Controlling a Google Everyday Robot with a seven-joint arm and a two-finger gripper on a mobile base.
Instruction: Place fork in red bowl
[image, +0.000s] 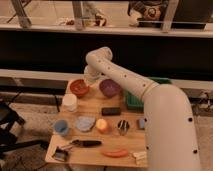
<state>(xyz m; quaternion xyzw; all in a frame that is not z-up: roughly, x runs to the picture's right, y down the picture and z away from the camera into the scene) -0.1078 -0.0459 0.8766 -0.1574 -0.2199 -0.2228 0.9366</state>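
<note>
Your gripper (91, 76) hangs at the far end of the wooden table (131, 140), just above the red bowl (79, 87) on the side that faces the purple bowl (109, 87), so it sits between the 2 bowls. It is almost fully shut, but you cannot tell from this view whether it carries anything. No fork shows inside the red bowl, so count the task as not visibly done. You have 1 doubtful candidate: a dark-handled utensil (86, 143) lying flat near the front edge of the table. It is well apart from the red bowl, with the white cup (70, 102) and the blue cup (61, 127) in the stretch between. Its long axis runs roughly along that front edge, the dark handle toward the middle and a paler end toward the front corner at the view's left. If that is the fork, pick, carry and drop are all left. If the fork is already up at the gripper, hidden against the arm, I judge that only the release over the bowl remains, and its heading cannot be read
</note>
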